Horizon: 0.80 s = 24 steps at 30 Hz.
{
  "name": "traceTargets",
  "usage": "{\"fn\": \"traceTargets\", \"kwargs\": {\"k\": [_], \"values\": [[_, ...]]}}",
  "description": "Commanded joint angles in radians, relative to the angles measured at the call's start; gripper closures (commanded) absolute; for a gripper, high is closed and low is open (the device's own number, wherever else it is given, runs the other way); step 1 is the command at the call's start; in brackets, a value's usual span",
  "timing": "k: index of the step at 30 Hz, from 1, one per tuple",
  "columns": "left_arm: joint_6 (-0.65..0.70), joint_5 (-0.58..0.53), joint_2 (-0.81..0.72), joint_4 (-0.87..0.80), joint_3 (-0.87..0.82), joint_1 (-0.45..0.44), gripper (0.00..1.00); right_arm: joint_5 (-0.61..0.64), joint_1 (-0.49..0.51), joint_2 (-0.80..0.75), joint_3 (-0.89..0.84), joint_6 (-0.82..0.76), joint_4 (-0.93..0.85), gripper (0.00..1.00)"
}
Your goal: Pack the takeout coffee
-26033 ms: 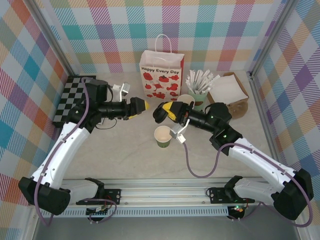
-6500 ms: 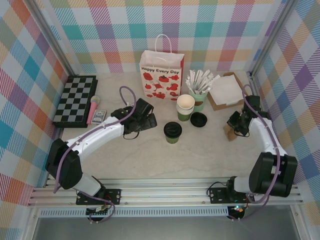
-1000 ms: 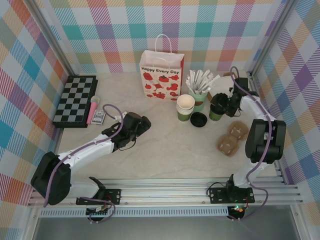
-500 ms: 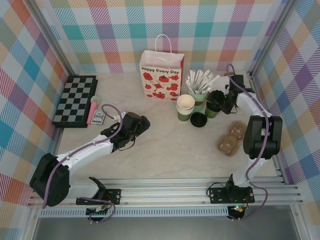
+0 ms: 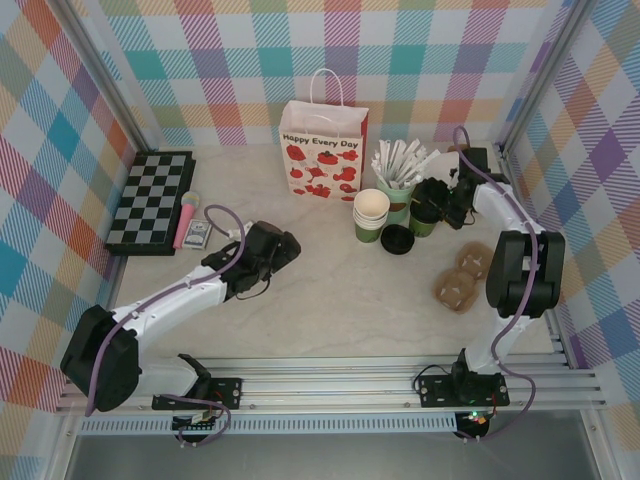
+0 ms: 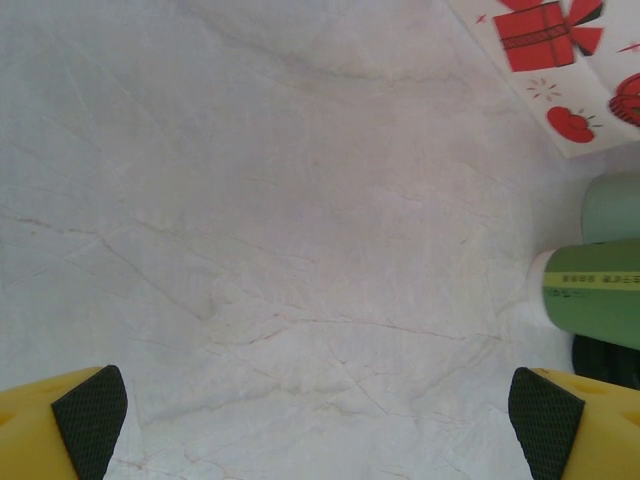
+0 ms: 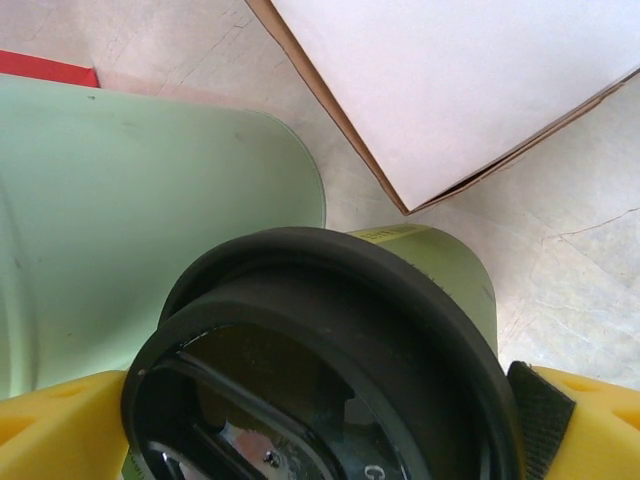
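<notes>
The pale stone-patterned table [image 5: 330,300] carries a red-printed paper gift bag [image 5: 323,150] standing upright at the back, which I take to be where the drink must go. To its right stands a pale mint cup of wrapped sticks [image 5: 398,195], then an open cardboard box. The takeout coffee [image 5: 426,218] stands upright on the table just beside that mint cup and in front of the box, with its black lid on. The right gripper [image 7: 300,415] straddles it, a finger on either side of the lid; whether the pads press or stand just clear cannot be told. The left gripper [image 6: 318,425] hangs wide open over bare table. A sound carry would grip the paper body below the lid's rim and rise straight up, so that no finger nudges the mint cup. The cup should stay upright to the bag's mouth.
</notes>
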Motion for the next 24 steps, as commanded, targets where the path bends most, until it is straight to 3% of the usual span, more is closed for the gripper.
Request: {"fn": "traceTargets", "kwargs": {"k": [1, 9, 13, 17, 20, 24], "values": [[0.043, -0.008, 0.0, -0.069, 0.079, 0.014, 0.0, -0.016, 0.004, -0.053, 0.03, -0.01, -0.028, 0.03], [0.063, 0.045, 0.022, -0.13, 0.169, 0.029, 0.0, 0.043, 0.003, -0.161, 0.0, -0.012, -0.047, 0.0], [0.157, 0.069, 0.021, -0.121, 0.218, 0.066, 0.0, 0.111, 0.004, -0.269, -0.035, -0.032, -0.059, 0.0], [0.421, 0.213, 0.055, -0.073, 0.331, 0.129, 0.0, 0.171, 0.004, -0.391, -0.078, -0.075, -0.063, 0.0], [0.691, 0.209, 0.126, -0.084, 0.481, 0.129, 0.03, 0.171, 0.004, -0.482, -0.134, -0.095, -0.042, 0.0], [0.916, 0.249, 0.254, -0.047, 0.689, 0.163, 0.04, 0.106, 0.004, -0.607, -0.218, -0.107, 0.012, 0.0]]}}
